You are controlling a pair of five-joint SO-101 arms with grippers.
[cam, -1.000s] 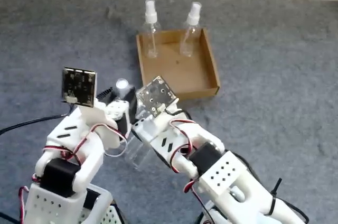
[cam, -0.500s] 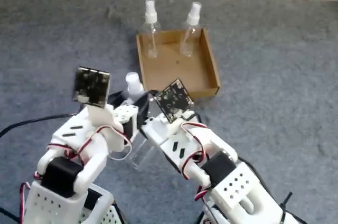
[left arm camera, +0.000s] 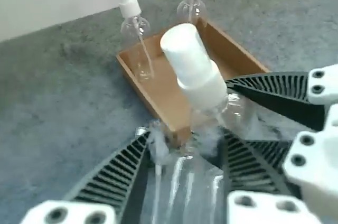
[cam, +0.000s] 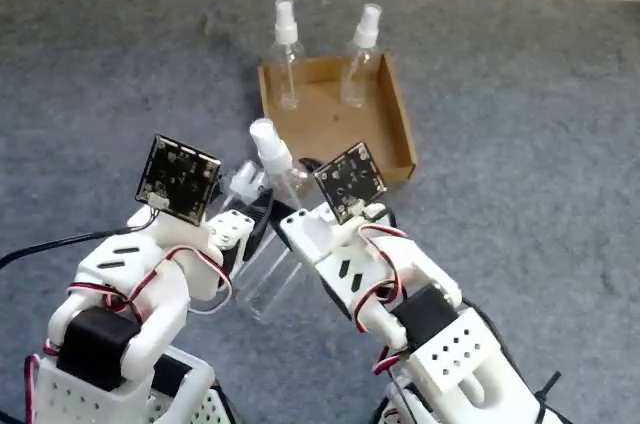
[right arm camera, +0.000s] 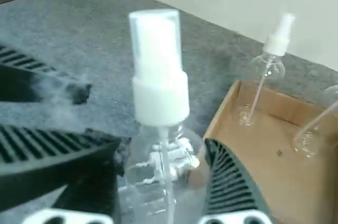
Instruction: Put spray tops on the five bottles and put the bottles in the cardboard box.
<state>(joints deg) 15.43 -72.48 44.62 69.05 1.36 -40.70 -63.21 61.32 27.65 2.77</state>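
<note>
Bottle (cam: 283, 179) has risen nearer the cardboard box (cam: 404, 132), right claw (right arm camera: 158, 149) gripping it.

Your desk (cam: 520, 94) wears a grey, carpet-like cover. On it, at 12 o'clock from the arms, sits the shallow cardboard box (cam: 402, 129). At the box's 6 o'clock, what looks like a clear bottle (cam: 268, 289) is held up, tilted, in the right gripper. A black cable (cam: 60, 237) trails off toward 9 o'clock.

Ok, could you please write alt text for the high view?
The right gripper holds one clear spray bottle, close to the near wall of a cardboard box. Two more spray bottles stand inside at its far wall; grey carpet lies below.
</note>
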